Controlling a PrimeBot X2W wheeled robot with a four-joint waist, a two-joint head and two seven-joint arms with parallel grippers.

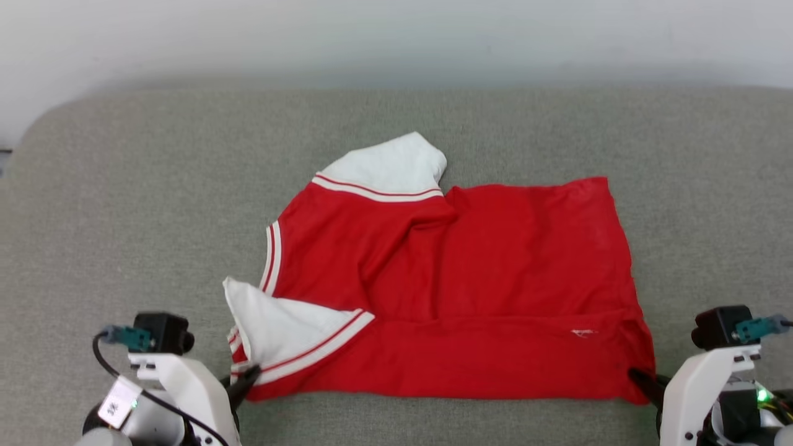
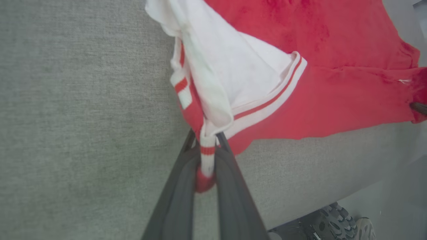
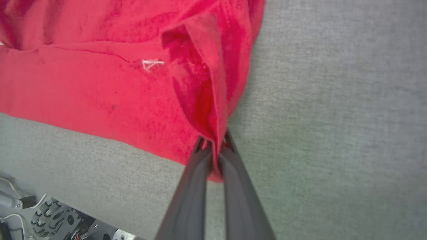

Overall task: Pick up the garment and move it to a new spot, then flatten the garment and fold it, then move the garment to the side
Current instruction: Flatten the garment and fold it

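At the middle of the grey tabletop (image 1: pixel 124 217) the red garment (image 1: pixel 471 279) lies spread, its near edge seemingly doubled over. The left gripper (image 2: pixel 206 140) pinches the striped near-left corner and the right gripper (image 3: pixel 214 143) the near-right hem. Both should pull evenly, with the cloth taut and low.

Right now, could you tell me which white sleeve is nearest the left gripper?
The near sleeve, beside the left gripper; the far sleeve sticks out past the garment's far edge.
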